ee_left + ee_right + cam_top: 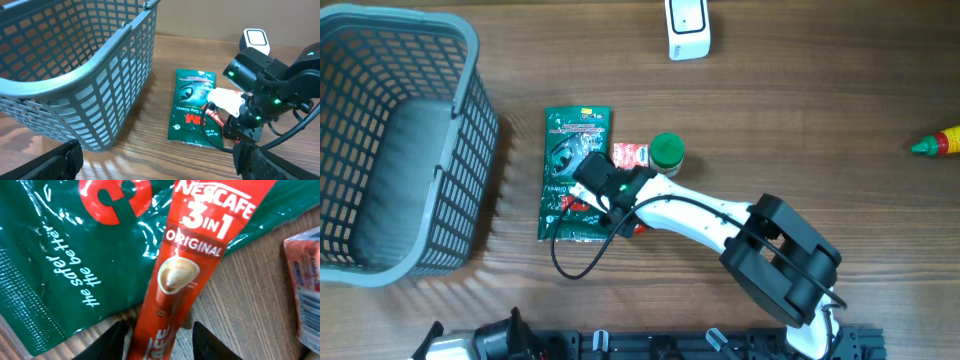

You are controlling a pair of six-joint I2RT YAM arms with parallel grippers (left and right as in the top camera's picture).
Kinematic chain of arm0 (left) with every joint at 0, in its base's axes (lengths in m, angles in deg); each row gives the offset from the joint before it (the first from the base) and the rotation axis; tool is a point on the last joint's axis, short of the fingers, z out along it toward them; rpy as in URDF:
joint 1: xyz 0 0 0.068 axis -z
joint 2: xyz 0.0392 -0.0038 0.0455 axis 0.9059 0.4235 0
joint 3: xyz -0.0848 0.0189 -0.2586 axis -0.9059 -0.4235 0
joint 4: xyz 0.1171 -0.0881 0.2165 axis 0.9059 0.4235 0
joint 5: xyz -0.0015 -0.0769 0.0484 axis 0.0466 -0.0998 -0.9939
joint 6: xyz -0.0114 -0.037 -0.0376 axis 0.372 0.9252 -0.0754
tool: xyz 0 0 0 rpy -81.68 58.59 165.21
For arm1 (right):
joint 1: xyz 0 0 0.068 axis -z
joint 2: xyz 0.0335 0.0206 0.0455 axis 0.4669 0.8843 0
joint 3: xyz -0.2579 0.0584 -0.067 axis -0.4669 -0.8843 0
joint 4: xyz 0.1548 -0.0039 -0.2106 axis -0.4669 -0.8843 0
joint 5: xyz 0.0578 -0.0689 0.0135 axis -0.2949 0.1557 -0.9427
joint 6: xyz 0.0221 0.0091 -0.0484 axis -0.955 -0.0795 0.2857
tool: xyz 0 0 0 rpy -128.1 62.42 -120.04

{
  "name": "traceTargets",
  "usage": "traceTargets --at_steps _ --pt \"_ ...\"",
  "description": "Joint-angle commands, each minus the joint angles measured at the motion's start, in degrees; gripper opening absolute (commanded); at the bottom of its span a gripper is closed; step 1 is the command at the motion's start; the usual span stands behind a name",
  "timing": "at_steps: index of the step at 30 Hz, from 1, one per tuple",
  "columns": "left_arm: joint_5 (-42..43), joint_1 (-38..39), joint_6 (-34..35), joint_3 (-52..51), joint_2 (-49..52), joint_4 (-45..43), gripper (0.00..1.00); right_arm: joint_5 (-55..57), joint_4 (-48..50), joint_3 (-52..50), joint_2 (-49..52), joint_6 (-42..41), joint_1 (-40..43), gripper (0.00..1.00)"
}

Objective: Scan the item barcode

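Observation:
A red Nescafe 3-in-1 sachet (192,255) lies on the wood, its upper end across a green pack of gloves (60,255). My right gripper (159,330) is low over it with a black finger on each side of the sachet's lower end. A gap still shows at the right finger. From above, the right gripper (620,215) hides most of the sachet (638,228). The white scanner (688,28) stands at the far edge. My left gripper (160,165) is wide open over bare wood near the front, holding nothing.
A grey slatted basket (470,170) fills the left side. Beside the glove pack (570,150) lie a red and white packet (629,155) and a green-capped container (667,150). A small yellow and red bottle (940,143) lies at the far right.

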Motion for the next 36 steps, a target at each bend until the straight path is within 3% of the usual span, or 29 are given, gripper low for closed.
traceTargets --at_steps 1,2,3,4,5,11,16,19,22,31,36 --pt "0.7 -0.2 0.1 -0.1 -0.4 0.0 1.00 1.2 -0.5 -0.3 3.0 0.0 0.2 0.40" --pt "0.7 -0.2 0.1 -0.1 -0.4 0.0 1.00 1.2 -0.6 -0.3 3.1 0.0 0.2 0.33" --pt "0.7 -0.2 0.1 -0.1 -0.4 0.0 1.00 1.4 -0.7 -0.3 3.1 -0.2 0.2 0.15" --pt "0.7 -0.2 0.1 -0.1 -0.4 0.0 1.00 1.4 -0.9 -0.2 3.0 -0.6 0.2 0.06" --pt "0.7 -0.2 0.1 -0.1 -0.4 0.0 1.00 1.3 -1.7 0.4 3.0 -2.1 0.2 0.04" --pt "0.7 -0.2 0.1 -0.1 -0.4 0.0 1.00 -14.5 -11.9 8.5 -0.5 -1.4 3.1 0.04" --pt "0.7 -0.2 0.1 -0.1 -0.4 0.0 1.00 -42.8 -20.5 11.7 -7.6 3.8 11.8 0.05" --pt "0.7 -0.2 0.1 -0.1 -0.4 0.0 1.00 -56.4 -27.0 11.7 -8.5 8.4 19.2 0.04" --pt "0.7 -0.2 0.1 -0.1 -0.4 0.0 1.00 -72.4 -37.7 11.1 -8.4 21.4 28.3 0.04" --pt "0.7 -0.2 0.1 -0.1 -0.4 0.0 1.00 -81.4 -45.8 11.1 -8.3 24.5 33.3 0.04" --pt "0.7 -0.2 0.1 -0.1 -0.4 0.0 1.00 -83.9 -46.4 9.6 -8.3 35.7 32.9 0.04"
